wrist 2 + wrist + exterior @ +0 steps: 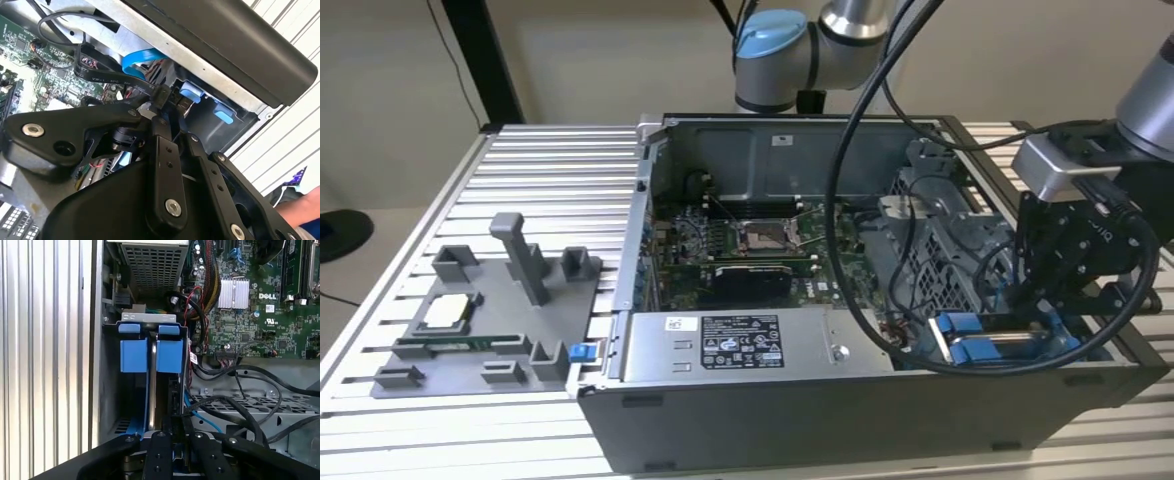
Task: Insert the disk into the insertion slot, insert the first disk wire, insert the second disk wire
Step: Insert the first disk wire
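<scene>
Note fingers clenched on disk wire connector, 4 o'clock in case; disk seated in insertion slot. Judge wire step in hand; keep connector square.

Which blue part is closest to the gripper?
The blue-railed insertion slot right at the gripper, not the small blue clip by the grey fixture tray.

The exterior view stands off, high and angled down, taking in the whole open computer case on the ribbed worktop. Both wrist views sit close behind the fingers, looking along them into the case from different sides. They share the blue tabs just beyond the fingers.
</scene>
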You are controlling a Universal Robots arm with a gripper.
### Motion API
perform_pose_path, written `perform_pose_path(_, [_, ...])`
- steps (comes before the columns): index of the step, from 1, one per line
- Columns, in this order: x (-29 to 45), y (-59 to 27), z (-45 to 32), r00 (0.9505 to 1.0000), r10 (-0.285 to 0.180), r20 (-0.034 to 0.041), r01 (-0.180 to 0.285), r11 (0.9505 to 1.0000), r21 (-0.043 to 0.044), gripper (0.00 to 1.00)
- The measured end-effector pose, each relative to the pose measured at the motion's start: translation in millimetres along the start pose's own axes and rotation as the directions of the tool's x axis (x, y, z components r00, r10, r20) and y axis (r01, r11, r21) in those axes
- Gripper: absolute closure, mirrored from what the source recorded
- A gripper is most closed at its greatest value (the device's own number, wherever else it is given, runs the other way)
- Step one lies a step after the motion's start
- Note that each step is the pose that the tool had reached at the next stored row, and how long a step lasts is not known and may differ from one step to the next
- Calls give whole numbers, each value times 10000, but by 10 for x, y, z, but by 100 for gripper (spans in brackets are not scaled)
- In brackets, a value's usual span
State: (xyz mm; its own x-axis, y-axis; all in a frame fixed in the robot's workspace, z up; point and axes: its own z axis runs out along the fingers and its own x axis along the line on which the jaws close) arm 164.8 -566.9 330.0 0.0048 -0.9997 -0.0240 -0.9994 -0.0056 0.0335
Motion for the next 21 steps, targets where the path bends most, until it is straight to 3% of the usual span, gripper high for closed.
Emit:
perform_pose_path(8, [-1, 0, 1, 10000, 0, 30, 0, 10000, -1, 100])
perform_pose_path(18, [-10, 14, -427, 10000, -1, 39, 1, 10000, -4, 100])
perform_pose_path(21, [-11, 7, -468, 10000, -4, 57, 4, 10000, -4, 100])
